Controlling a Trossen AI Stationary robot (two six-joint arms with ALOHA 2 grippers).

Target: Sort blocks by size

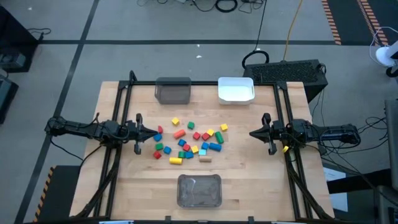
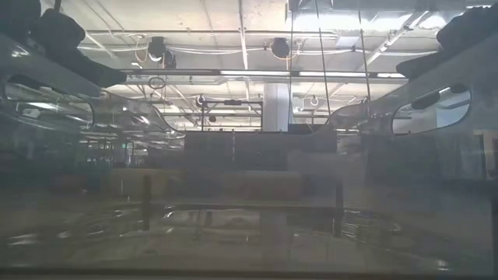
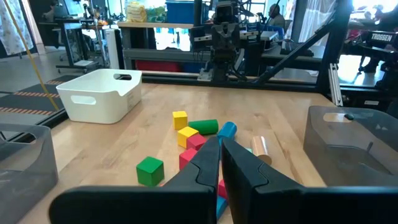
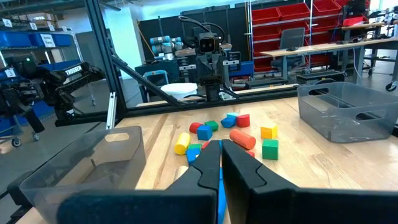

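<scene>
**Blocks loose mid-worktop, 3 bins around them**

Blocks (image 1: 189,142) lie scattered in the middle of the wooden worktop (image 1: 249,180), none of them in a bin. At the far edge stand a grey bin (image 1: 172,91) and a white bin (image 1: 236,89) side by side; a clear bin (image 1: 199,190) sits at the near edge. No block shows inside any of the 3. The left gripper (image 1: 153,131) waits just left of the cluster, its fingers (image 3: 208,163) nearly pressed together on nothing. The right gripper (image 1: 252,133) hangs right of the cluster, fingers (image 4: 208,163) likewise narrow and empty.
</scene>
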